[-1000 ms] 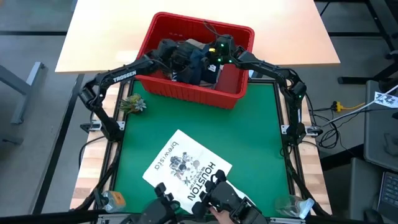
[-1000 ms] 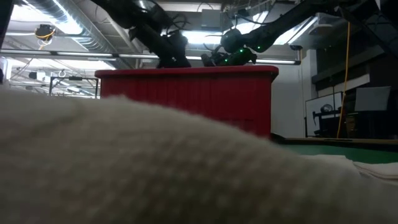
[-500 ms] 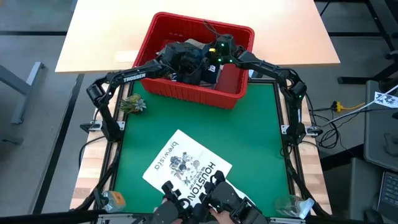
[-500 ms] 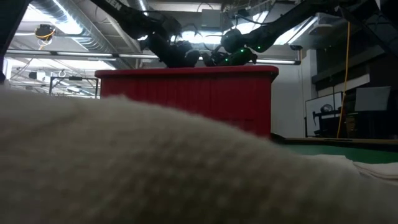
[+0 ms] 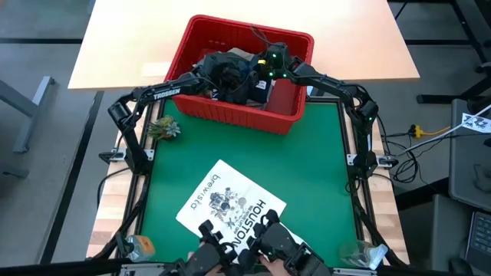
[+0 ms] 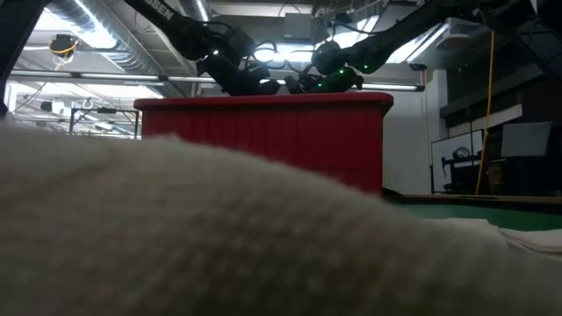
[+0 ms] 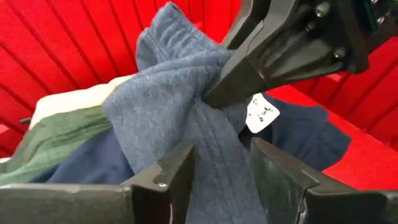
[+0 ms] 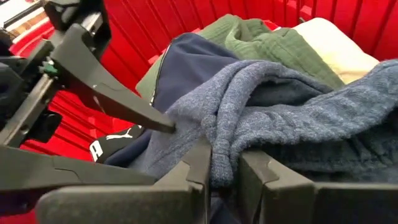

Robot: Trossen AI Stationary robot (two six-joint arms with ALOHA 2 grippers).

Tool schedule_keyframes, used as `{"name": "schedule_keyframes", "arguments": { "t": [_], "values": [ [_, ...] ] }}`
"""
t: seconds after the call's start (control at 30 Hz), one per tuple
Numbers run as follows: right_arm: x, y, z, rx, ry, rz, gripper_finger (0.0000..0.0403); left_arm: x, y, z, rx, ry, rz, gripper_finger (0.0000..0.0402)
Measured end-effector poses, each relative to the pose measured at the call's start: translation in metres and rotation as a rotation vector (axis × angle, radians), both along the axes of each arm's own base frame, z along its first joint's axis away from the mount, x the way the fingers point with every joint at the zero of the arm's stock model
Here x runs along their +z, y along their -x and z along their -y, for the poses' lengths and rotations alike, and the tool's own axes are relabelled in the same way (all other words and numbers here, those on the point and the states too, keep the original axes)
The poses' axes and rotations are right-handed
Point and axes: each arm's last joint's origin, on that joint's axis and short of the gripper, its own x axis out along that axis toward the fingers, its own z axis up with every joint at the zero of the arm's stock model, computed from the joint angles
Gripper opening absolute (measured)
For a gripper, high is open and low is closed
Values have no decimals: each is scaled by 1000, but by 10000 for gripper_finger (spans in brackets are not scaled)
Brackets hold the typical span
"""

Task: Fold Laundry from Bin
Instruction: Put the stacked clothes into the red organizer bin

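Your bin (image 5: 230, 115) sits top centre of the high view, laundry (image 5: 234, 77) inside it. Below, the tote bag (image 5: 230, 203) lies on the mat (image 5: 322, 176); a small plant (image 5: 164, 128) rests left.

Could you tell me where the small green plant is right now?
In the high view, the plant lies on the table's left side, just outside the red bin's near-left corner.

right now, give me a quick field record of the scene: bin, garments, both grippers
bin: red bin, far end of the green mat
in bin: blue knit garment, green cloth, cream cloth, navy garment
right gripper: in the bin, shut on blue knit garment
left gripper: in the bin, fingers astride the same garment, not closed
near end: white tote bag
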Motion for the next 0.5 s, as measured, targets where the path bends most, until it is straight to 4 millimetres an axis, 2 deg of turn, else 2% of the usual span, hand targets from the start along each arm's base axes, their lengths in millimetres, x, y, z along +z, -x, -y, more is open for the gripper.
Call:
{"name": "schedule_keyframes", "arguments": {
  "t": [0.3,0.5],
  "values": [
    [0,0,0,7,-3,4,46,-1,-1,2,-3,2,-22,149],
    [1,-1,-3,102,-41,37,46,-5,3,1,8,22,-54,149]
  ]
}}
